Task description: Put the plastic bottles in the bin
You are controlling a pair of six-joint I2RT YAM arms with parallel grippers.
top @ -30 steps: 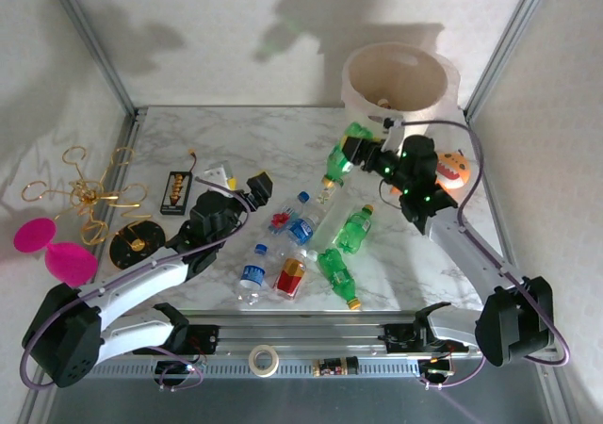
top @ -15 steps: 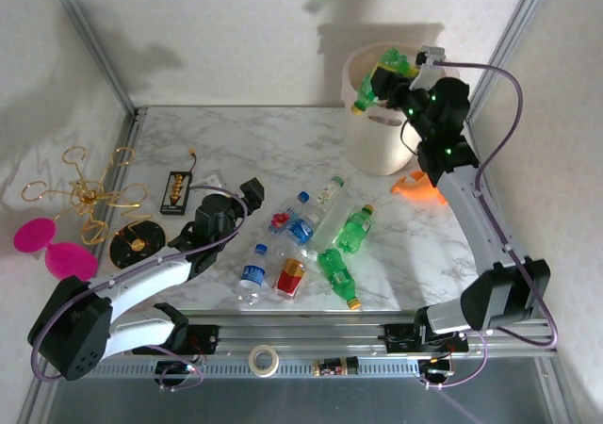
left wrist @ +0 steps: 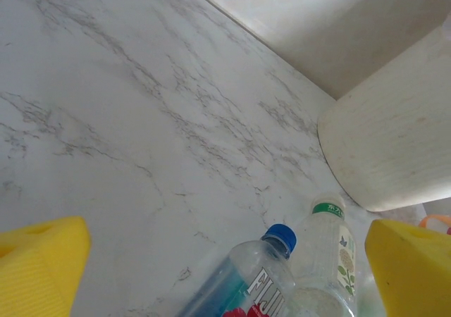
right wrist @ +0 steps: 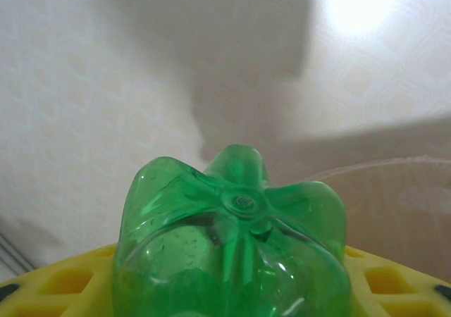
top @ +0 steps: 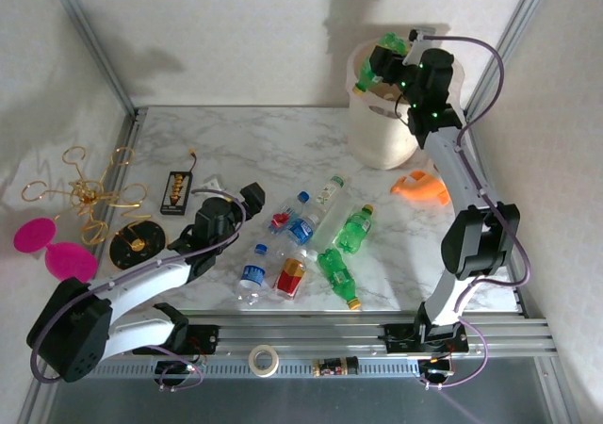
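Green bottle (right wrist: 236, 260), clenched in the right end effector (top: 382, 62), which we see over the bin (top: 377, 146) rim; bin contents indiscernible. Left end effector (top: 254, 196) released, above the tabletop (top: 245, 141).

Walled in by pale textured panels (top: 217, 28) at back and sides, framed by grey metal posts (top: 91, 42). Floored with a white, grey-veined marble desk (top: 254, 141). Lit softly, with blurred shadows (top: 344, 26) on the back panel.
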